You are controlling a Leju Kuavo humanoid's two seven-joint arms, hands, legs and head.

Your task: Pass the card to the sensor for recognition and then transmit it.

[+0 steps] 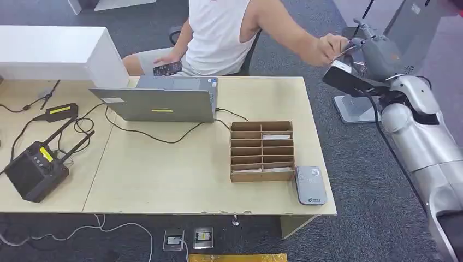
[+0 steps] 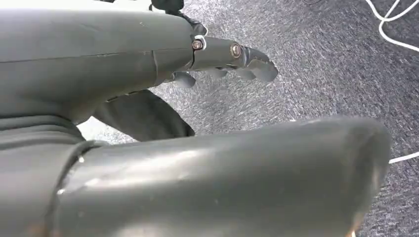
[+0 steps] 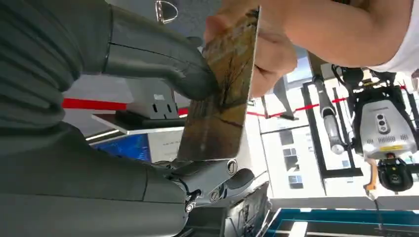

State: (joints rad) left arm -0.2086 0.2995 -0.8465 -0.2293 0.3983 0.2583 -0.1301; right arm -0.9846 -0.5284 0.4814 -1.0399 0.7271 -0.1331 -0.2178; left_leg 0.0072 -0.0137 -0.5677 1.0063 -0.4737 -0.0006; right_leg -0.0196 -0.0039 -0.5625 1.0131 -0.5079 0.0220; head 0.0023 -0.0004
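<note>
Beyond the pale wooden table's [image 1: 164, 180] right edge, past the brown cardboard slot rack [image 1: 262, 151] and grey card sensor [image 1: 310, 185], the raised right hand [image 3: 197, 84] pinches a brown patterned card [image 3: 220, 113] that a seated person's hand [image 1: 327, 48] also grips, while the left hand [image 2: 227, 59] hangs over carpet, fingers apart, holding nothing.

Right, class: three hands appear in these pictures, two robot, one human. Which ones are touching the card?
The robot's right hand and the person's hand both hold the card, off the table's right. The left hand hangs over carpet, holding nothing.
</note>
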